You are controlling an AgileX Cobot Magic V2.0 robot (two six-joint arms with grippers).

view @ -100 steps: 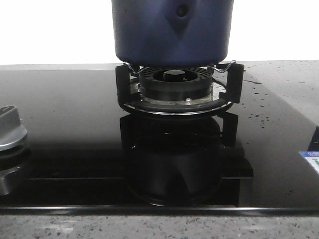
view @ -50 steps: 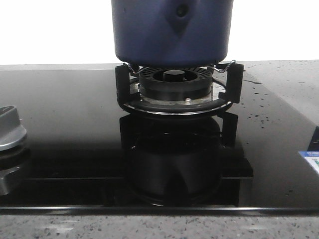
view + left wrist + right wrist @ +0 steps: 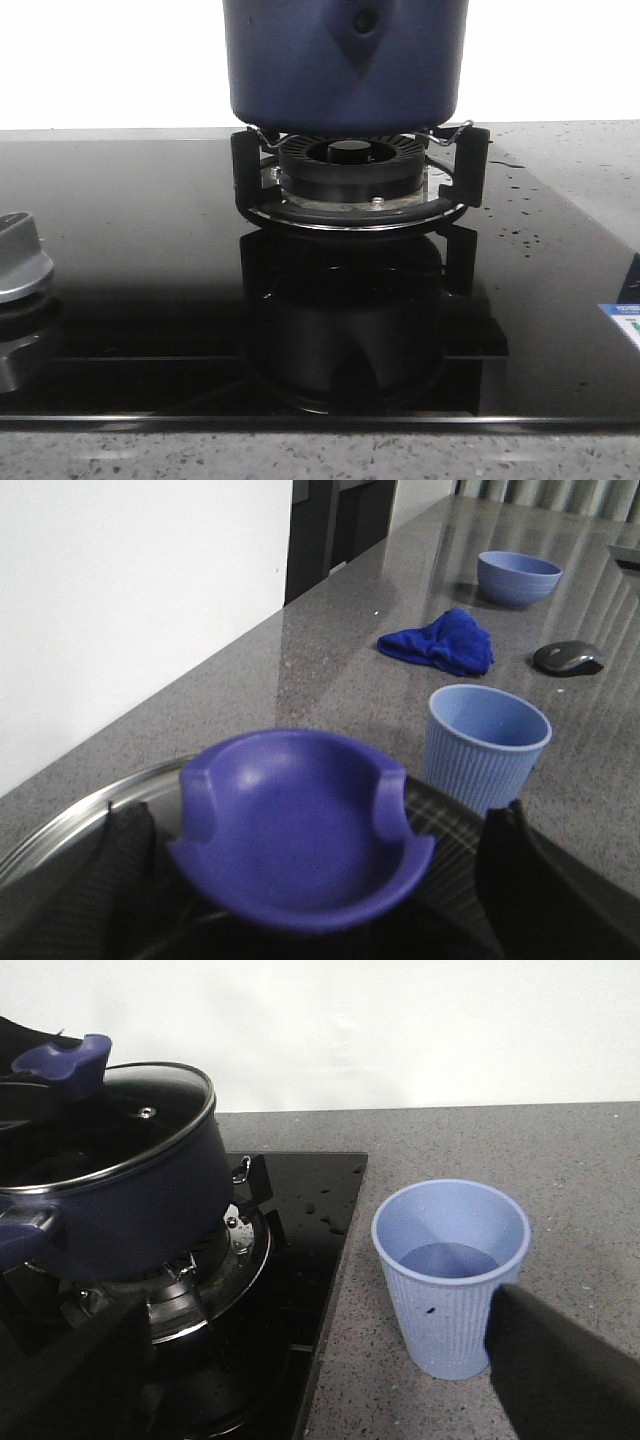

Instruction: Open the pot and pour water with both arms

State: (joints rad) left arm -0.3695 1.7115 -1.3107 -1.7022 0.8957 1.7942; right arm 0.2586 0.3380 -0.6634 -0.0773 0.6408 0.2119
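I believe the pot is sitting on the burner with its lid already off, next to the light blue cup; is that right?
Not quite: the lid is on. The right wrist view shows it resting on the pot, which does sit on the burner beside the light blue cup.

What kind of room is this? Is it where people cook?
Most likely a kitchen. A dark blue pot sits on a gas burner in a black glass stovetop, with a blue cup on the stone counter beside it.
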